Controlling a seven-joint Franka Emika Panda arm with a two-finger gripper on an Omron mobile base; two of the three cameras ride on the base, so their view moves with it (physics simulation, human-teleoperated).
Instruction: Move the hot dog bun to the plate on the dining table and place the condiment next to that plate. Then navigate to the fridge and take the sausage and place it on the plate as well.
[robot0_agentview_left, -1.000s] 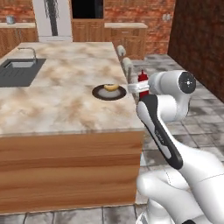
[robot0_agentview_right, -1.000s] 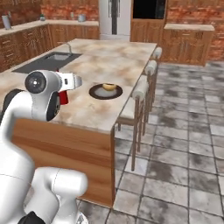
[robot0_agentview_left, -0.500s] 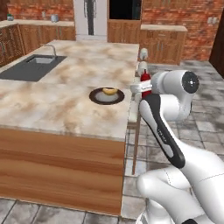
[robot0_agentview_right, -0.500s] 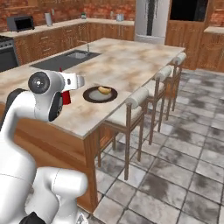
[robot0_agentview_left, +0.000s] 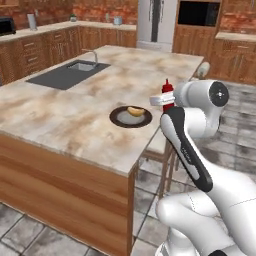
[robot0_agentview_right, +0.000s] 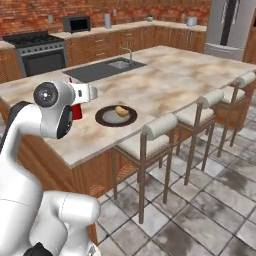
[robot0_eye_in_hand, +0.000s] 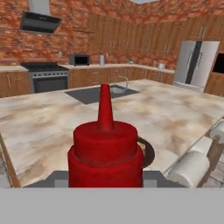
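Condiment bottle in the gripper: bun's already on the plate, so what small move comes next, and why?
Probably carry the condiment forward over the dining table and lower it onto bare stone beside the plate. The gripper is shut on the bottle, held above the table edge, while the hot dog bun already lies on the plate.

light: even, soft, no clear source | shadows: faint, under dining table (robot0_agentview_left: 75, 120) edge and stools (robot0_agentview_right: 160, 127) | glare: none | blur: slight softness, low resolution | edges: no distortion | close condiment (robot0_eye_in_hand: 105, 153) a little soft
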